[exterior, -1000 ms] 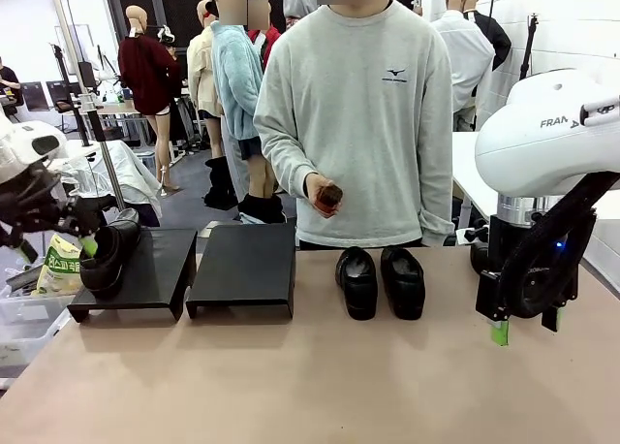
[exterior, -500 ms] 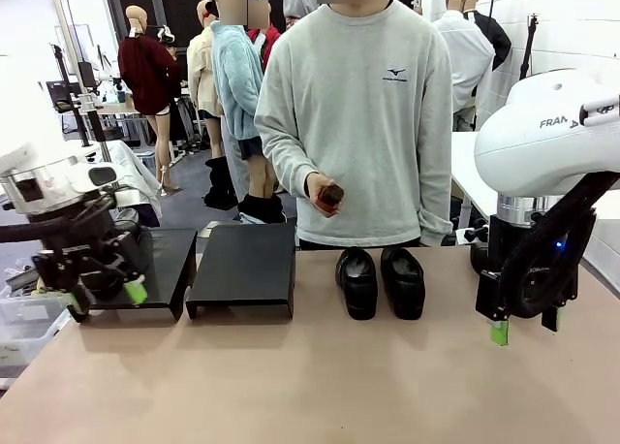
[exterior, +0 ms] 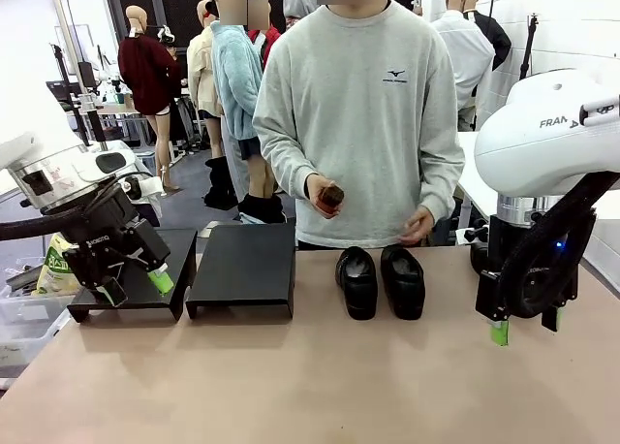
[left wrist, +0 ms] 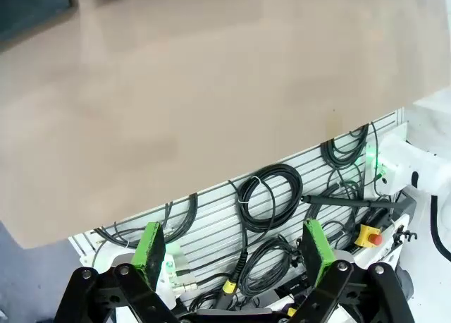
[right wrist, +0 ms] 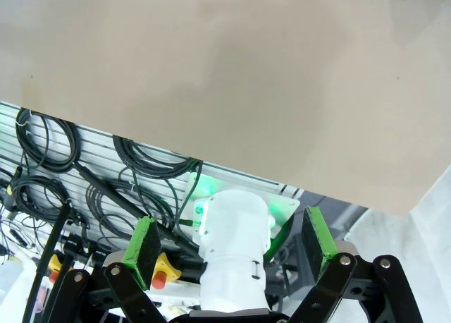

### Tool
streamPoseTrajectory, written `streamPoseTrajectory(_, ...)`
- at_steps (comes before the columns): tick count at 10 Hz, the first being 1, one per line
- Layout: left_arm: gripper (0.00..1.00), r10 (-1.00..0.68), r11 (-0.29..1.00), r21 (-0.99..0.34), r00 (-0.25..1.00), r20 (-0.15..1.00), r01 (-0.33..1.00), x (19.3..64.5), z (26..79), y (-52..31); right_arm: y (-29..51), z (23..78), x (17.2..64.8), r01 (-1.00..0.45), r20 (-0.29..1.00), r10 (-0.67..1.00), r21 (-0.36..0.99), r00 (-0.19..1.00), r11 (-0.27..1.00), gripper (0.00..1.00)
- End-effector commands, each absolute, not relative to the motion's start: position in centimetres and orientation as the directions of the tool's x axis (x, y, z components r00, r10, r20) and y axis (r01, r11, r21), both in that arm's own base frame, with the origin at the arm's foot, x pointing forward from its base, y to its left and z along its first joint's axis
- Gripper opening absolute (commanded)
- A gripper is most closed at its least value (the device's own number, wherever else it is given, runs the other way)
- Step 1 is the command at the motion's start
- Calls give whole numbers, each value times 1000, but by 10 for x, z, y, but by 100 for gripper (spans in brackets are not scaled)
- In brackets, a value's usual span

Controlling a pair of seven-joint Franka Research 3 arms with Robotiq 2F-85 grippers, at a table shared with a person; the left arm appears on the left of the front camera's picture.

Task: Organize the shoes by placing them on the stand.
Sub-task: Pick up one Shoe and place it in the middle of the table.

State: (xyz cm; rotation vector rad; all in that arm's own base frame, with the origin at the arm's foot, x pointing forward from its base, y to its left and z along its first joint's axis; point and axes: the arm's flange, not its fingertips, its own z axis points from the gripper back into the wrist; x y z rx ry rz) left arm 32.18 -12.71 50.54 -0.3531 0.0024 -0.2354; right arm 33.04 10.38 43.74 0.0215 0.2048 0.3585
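Note:
Two black shoes (exterior: pixel 357 281) (exterior: pixel 402 281) lie side by side on the table, toes toward me, just in front of the person. The stand shows as two low black panels, a bare right one (exterior: pixel 242 260) and a left one (exterior: pixel 180 250) mostly covered by my left arm. My left gripper (exterior: pixel 136 287) hangs open and empty in front of that left panel. In the left wrist view its green pads (left wrist: pixel 149 245) stand wide apart over the table's near edge. My right gripper (exterior: pixel 524 326) hangs open above the table's right side, to the right of the two shoes.
The person stands at the far edge, one hand holding a small dark object (exterior: pixel 329 196), the other hand (exterior: pixel 418 226) low by the table. Cables (left wrist: pixel 264 196) hang below the table's near edge. A white robot base (right wrist: pixel 232 245) sits past the table's near edge. Bare tabletop (exterior: pixel 310 376) lies in front.
My left arm has drawn away from a shoe it had at the left panel and swung right, now covering that panel. The person's other hand has come into view. The right arm has not moved.

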Motion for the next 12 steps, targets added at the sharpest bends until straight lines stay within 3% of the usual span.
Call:
streamPoseTrajectory(1, 100, -212, 922, -328, 977, 23, 208, 322, 503, -127, 104, 437, 330, -346, -195, 350, 57, 916, 936, 100)
streamPoseTrajectory(2, 100, -212, 922, -328, 977, 23, 208, 322, 503, -127, 117, 459, 314, -342, -84, 334, -114, 939, 933, 100)
streamPoseTrajectory(3, 100, -212, 922, -328, 977, 23, 208, 322, 503, -127, 98, 472, 329, -172, 46, 186, -221, 981, 960, 100)
streamPoseTrajectory(4, 100, -212, 922, -328, 977, 23, 208, 322, 503, -127, 84, 475, 349, -181, 68, 199, -209, 978, 961, 100)
streamPoseTrajectory(6, 100, -212, 922, -328, 977, 23, 208, 322, 503, -127, 60, 475, 383, -248, 138, 270, -159, 953, 956, 100)
streamPoseTrajectory(9, 100, -212, 922, -328, 977, 23, 208, 322, 503, -127, 1, 453, 445, -391, 206, 359, 142, 910, 909, 100)
streamPoseTrajectory(12, 100, -212, 922, -328, 977, 23, 208, 322, 503, -127, -36, 442, 488, -346, 221, 290, 286, 931, 893, 100)
